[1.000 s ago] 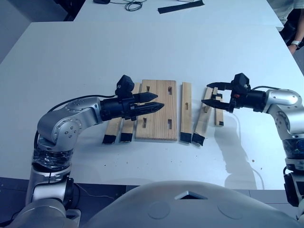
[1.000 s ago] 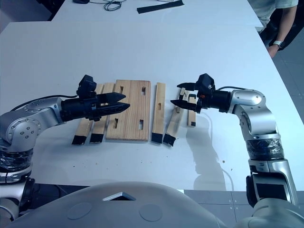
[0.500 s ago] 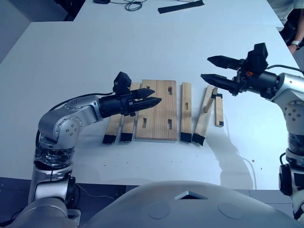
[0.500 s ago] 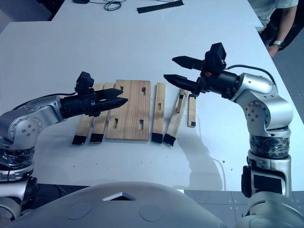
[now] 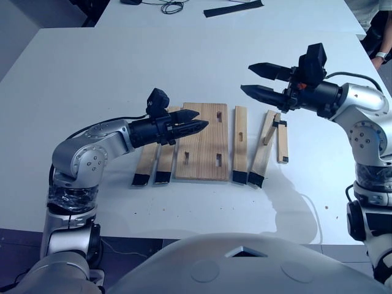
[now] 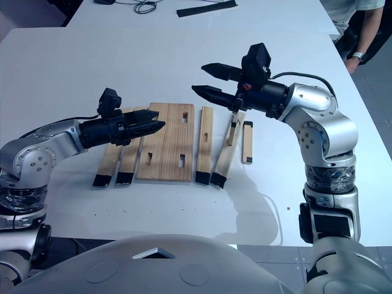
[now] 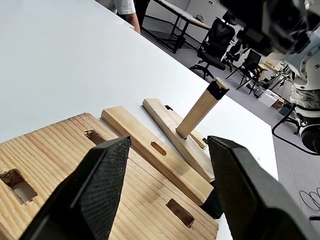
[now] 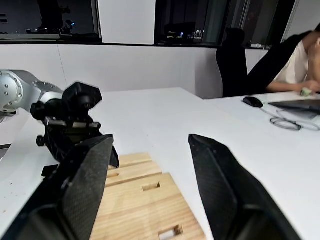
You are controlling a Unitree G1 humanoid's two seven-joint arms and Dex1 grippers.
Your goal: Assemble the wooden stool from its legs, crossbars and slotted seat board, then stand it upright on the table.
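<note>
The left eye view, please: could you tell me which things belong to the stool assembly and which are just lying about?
For the job: pale wooden slotted seat board; four black-tipped wooden legs, two each side of it; two short wooden crossbars by the rightmost leg.
Lying about: flat black strip and dark cables on the far table.

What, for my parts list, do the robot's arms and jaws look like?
Left arm and right arm have rounded silver shells, clear wrap lower down, and black forearms ending in two tapered, pointed black jaws. Each wrist carries a black camera; black cables trail alongside.
</note>
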